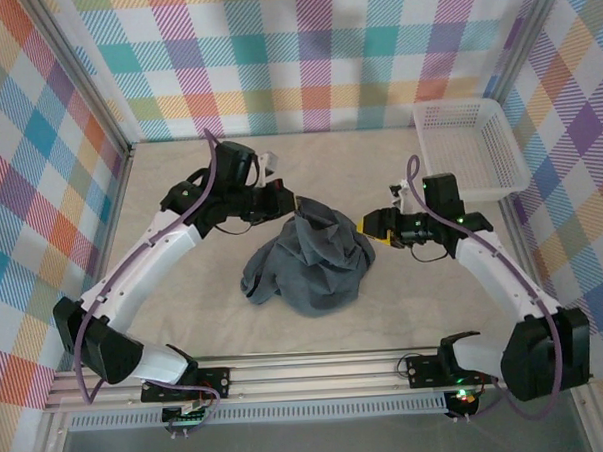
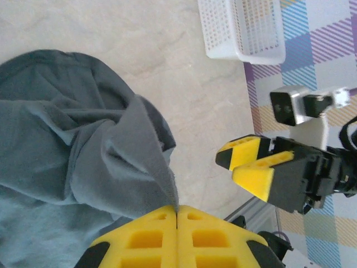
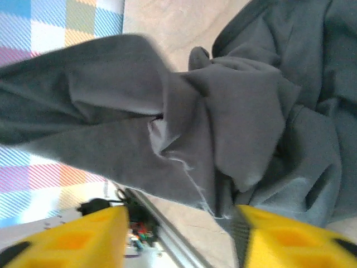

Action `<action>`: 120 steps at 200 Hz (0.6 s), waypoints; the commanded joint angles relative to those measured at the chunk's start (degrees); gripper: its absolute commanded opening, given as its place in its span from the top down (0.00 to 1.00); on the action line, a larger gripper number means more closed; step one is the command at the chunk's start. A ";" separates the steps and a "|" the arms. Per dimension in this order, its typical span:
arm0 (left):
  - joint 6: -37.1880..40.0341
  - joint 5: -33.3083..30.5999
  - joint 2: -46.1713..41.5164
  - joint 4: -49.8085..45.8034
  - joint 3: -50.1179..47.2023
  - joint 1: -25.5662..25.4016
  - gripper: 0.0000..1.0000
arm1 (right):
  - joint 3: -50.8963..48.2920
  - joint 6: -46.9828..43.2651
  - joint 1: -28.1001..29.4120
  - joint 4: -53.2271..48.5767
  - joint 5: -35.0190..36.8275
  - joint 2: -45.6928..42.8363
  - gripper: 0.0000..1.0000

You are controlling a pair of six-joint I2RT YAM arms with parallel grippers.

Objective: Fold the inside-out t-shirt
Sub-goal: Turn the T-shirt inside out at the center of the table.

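Slate-grey t-shirt (image 1: 313, 261), soft matte knit, crumpled into a creased mound in the middle of the counter (image 1: 175, 302), tapering to a peak on its far side. Left fingers (image 2: 148, 243) (yellow, pocketed blocks) pinch that peak's hem. Right fingers (image 3: 83, 237) spread apart, empty, just beside the mound's right flank.

The t-shirt (image 1: 318, 265) is plain slate blue-grey — no print. Basket (image 1: 480, 192) white mesh, bench (image 1: 185, 311) pale cream, walls (image 1: 304, 56) pastel plaid — fingers (image 2: 145, 243) yellow, black-edged.
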 commanded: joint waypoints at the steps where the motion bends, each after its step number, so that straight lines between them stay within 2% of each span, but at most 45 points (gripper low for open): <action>1: 3.59 2.27 0.65 0.53 2.41 -1.06 1.00 | 1.88 -11.19 3.15 1.00 7.06 -4.28 0.34; 15: 4.68 1.05 0.90 -0.49 3.41 -1.48 1.00 | 1.38 -14.88 6.59 3.69 11.86 -5.15 0.23; 22: 5.00 0.25 0.85 -1.14 3.72 -1.57 1.00 | 2.02 -15.34 8.18 4.13 14.00 -4.48 0.22; 49: 5.40 -5.38 -0.04 -4.62 3.78 -1.59 1.00 | 6.64 -13.55 13.25 1.77 22.05 1.25 0.24; 72: 5.33 -4.07 -1.26 -3.09 1.91 -1.61 1.00 | 12.16 -4.71 14.90 -4.71 32.03 8.41 0.31; 82: 5.12 -3.74 -1.76 -2.49 1.37 -1.64 1.00 | 14.73 -0.95 14.92 -7.91 33.51 11.88 0.34; 95: 5.22 -3.83 -2.12 -2.51 1.30 -1.70 1.00 | 16.99 3.99 14.96 -11.33 35.68 15.27 0.33; 120: 6.29 -4.97 -3.59 -2.63 1.32 -1.69 1.00 | 17.74 6.05 14.93 -14.17 38.64 18.71 0.32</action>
